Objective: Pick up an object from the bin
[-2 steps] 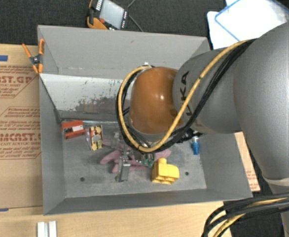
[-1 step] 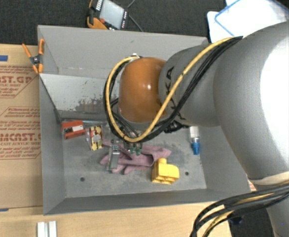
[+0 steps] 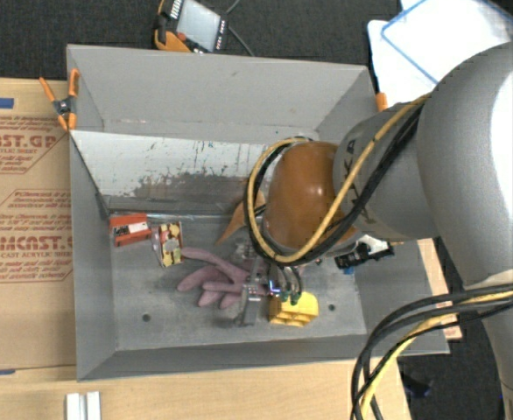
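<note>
Gripper (image 3: 253,301) down at the floor of the grey bin (image 3: 134,297), front-middle, its tip at the right end of a mauve, lobed rubbery piece (image 3: 206,280) and just left of a small yellow block (image 3: 294,310); whether it touches either, can't tell. Open or closed: cannot tell, since the orange wrist cover (image 3: 298,201) and looped cables (image 3: 255,208) sit over most of it. Well apart to the left, near the foot of the back wall: a small orange-red box (image 3: 128,228) and, just beside it, a clear packet (image 3: 168,243).
</note>
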`<state>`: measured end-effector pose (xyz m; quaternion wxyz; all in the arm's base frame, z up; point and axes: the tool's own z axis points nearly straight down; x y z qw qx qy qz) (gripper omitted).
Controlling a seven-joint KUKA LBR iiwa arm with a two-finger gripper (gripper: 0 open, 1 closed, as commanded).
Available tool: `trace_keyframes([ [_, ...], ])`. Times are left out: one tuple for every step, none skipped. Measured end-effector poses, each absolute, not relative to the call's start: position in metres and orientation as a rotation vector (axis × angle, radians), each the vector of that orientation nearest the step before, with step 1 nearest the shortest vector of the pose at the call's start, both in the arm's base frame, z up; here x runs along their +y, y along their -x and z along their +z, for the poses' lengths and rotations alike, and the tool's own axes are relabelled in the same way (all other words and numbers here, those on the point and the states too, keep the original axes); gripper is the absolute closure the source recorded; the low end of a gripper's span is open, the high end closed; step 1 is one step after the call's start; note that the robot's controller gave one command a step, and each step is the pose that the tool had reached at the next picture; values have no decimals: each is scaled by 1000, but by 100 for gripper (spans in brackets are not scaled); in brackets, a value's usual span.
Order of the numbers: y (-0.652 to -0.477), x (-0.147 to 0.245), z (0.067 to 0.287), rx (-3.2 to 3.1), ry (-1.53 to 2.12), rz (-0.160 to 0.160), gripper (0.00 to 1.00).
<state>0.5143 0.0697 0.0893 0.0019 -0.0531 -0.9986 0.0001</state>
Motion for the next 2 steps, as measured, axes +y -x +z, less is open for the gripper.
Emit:
trace_keyframes([
  [-521,101,79,-3157,121,-16,100],
  [-521,101,79,-3157,121,-17,100],
])
